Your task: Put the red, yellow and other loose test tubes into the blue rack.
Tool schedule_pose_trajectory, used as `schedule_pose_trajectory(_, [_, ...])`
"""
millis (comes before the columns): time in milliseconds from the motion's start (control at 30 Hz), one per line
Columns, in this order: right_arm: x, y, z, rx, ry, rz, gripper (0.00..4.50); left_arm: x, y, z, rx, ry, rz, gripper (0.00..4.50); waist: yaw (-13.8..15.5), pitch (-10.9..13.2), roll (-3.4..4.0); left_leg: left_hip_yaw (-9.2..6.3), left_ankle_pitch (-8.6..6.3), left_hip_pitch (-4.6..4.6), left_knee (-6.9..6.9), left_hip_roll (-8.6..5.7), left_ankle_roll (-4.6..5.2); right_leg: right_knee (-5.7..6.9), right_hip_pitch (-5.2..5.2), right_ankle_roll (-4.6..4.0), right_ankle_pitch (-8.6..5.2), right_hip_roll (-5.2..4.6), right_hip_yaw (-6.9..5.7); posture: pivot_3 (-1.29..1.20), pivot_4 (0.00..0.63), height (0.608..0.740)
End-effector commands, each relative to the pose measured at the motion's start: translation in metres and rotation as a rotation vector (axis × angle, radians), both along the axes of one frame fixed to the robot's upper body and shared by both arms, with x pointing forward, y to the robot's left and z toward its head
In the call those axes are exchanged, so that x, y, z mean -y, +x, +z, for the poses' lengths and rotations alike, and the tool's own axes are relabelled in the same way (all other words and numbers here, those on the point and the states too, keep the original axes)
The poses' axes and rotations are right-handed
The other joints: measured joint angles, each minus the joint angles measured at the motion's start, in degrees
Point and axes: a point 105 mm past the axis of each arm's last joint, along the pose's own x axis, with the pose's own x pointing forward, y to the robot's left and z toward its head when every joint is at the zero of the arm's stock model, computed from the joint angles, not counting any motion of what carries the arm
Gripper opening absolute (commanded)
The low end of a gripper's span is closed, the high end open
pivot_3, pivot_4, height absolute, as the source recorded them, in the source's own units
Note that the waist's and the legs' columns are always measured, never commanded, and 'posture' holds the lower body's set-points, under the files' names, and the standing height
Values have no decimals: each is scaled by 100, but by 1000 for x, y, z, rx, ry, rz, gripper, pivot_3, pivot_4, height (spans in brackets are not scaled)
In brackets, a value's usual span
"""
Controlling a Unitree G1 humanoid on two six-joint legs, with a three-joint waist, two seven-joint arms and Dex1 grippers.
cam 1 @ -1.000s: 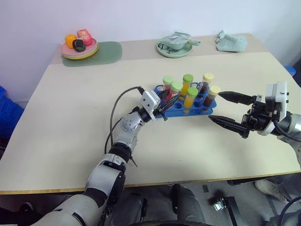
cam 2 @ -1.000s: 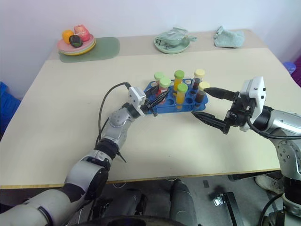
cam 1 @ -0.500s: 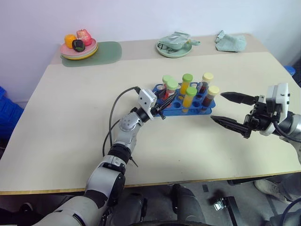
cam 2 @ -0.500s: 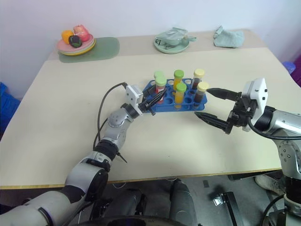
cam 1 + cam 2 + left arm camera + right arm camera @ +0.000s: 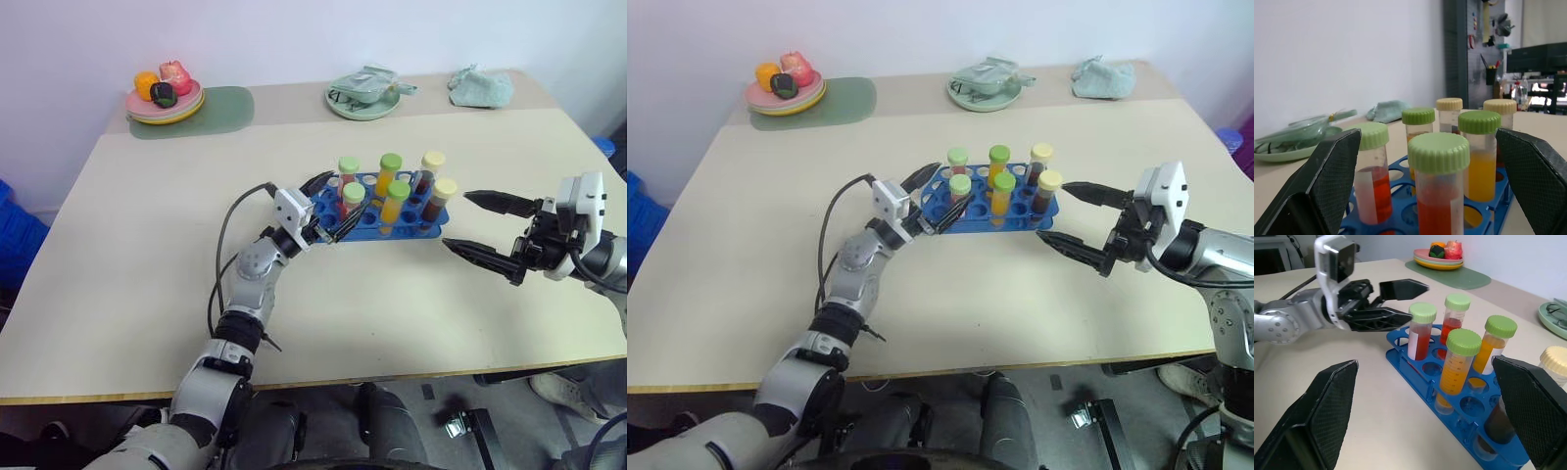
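Six tubes (image 5: 397, 200) stand upright in the rack (image 5: 384, 218) mid-tabletop (image 5: 147, 255); none lies loose. The left end effector (image 5: 328, 210) sits at the rack's left end, fingers spread around the nearest red tube (image 5: 352, 202). Pulling away crookedly could snag that tube or drag the rack. The right end effector (image 5: 482, 227), spread wide, hovers level, just right of the rack.

A pale beige table (image 5: 147, 245) carries everything. Near its middle stands the blue rack (image 5: 380, 219). Along the far edge lie a green mat (image 5: 211, 110) under a plate of fruit (image 5: 164, 98), then a light green dish (image 5: 363, 102) holding a crumpled cloth, and a bunched teal cloth (image 5: 481, 86) towards the far right corner.
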Motion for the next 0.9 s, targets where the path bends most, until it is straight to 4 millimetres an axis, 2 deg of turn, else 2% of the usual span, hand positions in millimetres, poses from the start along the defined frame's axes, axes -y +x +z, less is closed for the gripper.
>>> schedule_pose_trajectory(33, [-3, -2, 11, 56, 2, 12, 4500, -18, -18, 22, 57, 13, -17, 4462, -3, 0, 0, 0, 0, 0, 0, 0, 0, 0, -1, 0, 0, 0, 0, 0, 150, 740])
schedule_pose_trajectory(267, [-7, 3, 7, 56, 19, 27, 4500, -93, -57, 34, -96, 143, -94, 4462, -4, -2, 3, 0, 0, -1, -4, 6, -1, 10, -8, -1, -1, 8, 4, 0, 150, 740])
schedule_pose_trajectory(433, [-8, 10, 7, 60, 17, 55, 4500, -138, -84, 37, -198, 292, -203, 4462, -13, -1, 5, -2, -1, 0, -9, 4, 0, 13, -8, -2, -2, 9, 3, 0, 150, 740])
schedule_pose_trajectory(500, [-9, 12, 5, 61, 11, 61, 4500, -154, -91, 41, -181, 338, -202, 4462, -17, -1, 5, -2, -1, 0, -10, 5, 0, 12, -8, -3, -2, 10, 2, 0, 150, 740])
schedule_pose_trajectory(667, [-13, 14, 5, 59, 9, 84, 4500, -180, -109, 45, -271, 384, -312, 4462, -34, 0, 7, -2, -1, 0, -13, 6, 0, 13, -8, -3, -2, 10, 1, 0, 150, 740])
schedule_pose_trajectory(767, [-14, 14, 3, 53, 1, 98, 4500, -194, -108, 54, -252, 404, -306, 4462, -41, 1, 8, -2, -1, 0, -16, 6, -1, 11, -10, -4, -2, 12, 1, 0, 150, 740])
schedule_pose_trajectory(900, [-15, 14, 3, 51, -8, 108, 4500, -203, -106, 53, -252, 405, -292, 4462, -34, 1, 8, -2, -1, 0, -16, 6, 0, 12, -10, -4, -2, 11, 1, 0, 150, 740])
